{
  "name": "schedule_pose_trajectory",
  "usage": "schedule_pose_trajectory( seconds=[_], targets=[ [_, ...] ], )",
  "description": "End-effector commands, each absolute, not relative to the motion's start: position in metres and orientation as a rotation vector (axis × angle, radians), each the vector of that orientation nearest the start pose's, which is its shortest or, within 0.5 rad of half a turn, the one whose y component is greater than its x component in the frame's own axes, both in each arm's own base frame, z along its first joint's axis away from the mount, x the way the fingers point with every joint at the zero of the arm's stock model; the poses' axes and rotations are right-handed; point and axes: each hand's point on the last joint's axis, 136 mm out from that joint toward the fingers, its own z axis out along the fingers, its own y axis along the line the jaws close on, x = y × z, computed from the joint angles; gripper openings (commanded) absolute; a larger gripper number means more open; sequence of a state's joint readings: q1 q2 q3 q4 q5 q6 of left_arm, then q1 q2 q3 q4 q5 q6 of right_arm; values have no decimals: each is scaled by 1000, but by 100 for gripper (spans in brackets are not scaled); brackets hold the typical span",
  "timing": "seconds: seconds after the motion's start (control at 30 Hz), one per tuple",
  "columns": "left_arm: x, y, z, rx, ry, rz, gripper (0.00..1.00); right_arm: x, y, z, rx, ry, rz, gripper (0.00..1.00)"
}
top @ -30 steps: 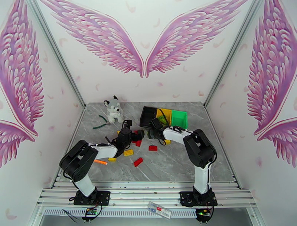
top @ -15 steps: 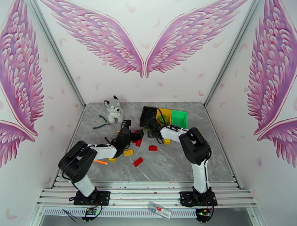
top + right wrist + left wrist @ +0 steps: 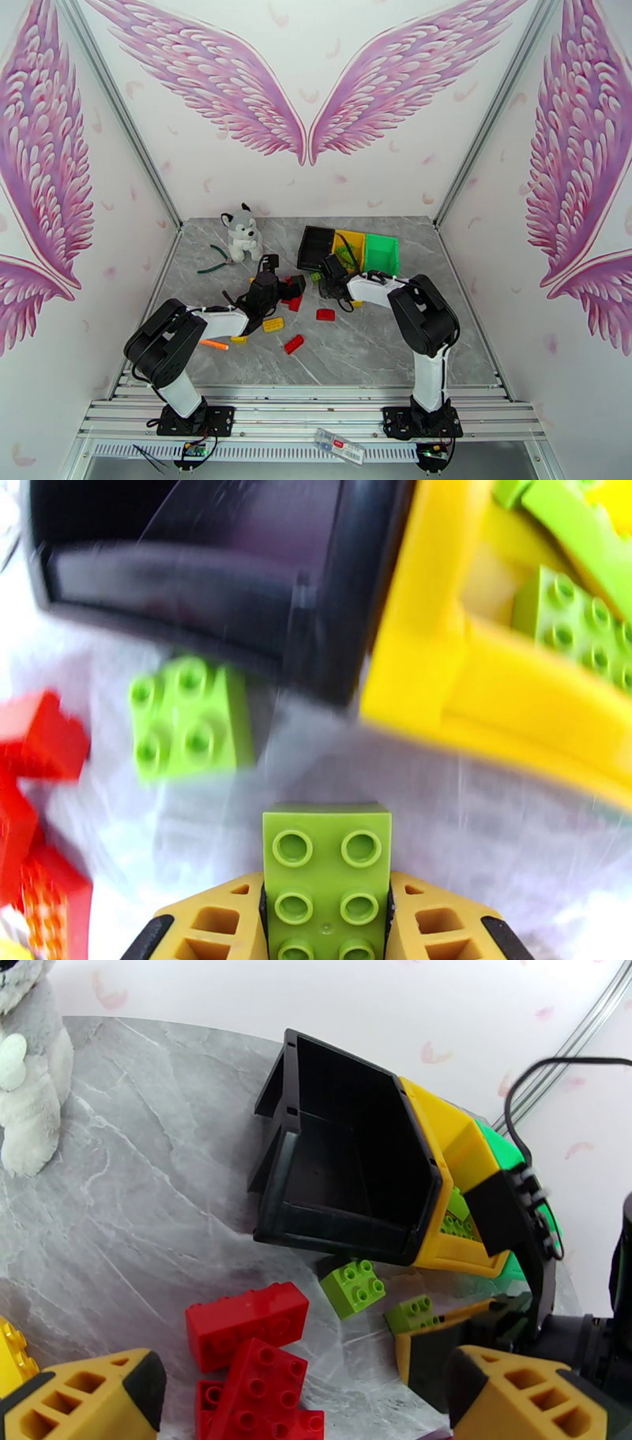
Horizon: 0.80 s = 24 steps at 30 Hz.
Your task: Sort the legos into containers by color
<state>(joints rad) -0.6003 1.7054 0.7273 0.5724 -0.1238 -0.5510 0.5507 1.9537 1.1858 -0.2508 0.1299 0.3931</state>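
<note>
The right gripper (image 3: 326, 922) is clamping a light green studded plastic brick (image 3: 326, 859) near the joined black, yellow and green plastic bins (image 3: 442, 1126), likely for sorting, while the left gripper (image 3: 308, 1390) is hovering, fingers apart, over red bricks (image 3: 246, 1325).

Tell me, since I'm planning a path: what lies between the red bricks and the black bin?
A loose light green brick, seen in the left wrist view.

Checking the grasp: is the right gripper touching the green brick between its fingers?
Touching. The right wrist view shows the right gripper closed on the green brick, both fingers flush against its sides with no gap.
</note>
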Motion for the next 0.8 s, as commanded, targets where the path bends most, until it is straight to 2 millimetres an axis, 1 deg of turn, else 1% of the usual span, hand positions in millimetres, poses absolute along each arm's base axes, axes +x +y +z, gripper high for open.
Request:
schedule_pose_trajectory(
  seconds=[0.0,0.1,0.23,0.3,0.4,0.6,0.67,0.77],
  targets=[
    [402,-256,128,1,1993,-634,99,401,234,45,-188,2543,296,25],
    [404,-261,129,20,1997,-632,99,400,228,59,-169,2519,302,25],
    [408,-273,134,57,2000,-631,99,410,201,76,-70,2479,263,25],
    [412,-280,136,83,2008,-618,98,420,183,82,6,2460,243,25],
    [418,-293,143,121,2005,-608,98,437,164,92,85,2424,216,26],
    [424,-317,157,199,1989,-573,98,473,144,101,159,2387,146,27],
    [425,-320,160,207,1983,-568,98,483,140,104,170,2376,130,27],
    [426,-321,163,207,1979,-565,98,496,137,109,173,2369,93,33]
  ],
)
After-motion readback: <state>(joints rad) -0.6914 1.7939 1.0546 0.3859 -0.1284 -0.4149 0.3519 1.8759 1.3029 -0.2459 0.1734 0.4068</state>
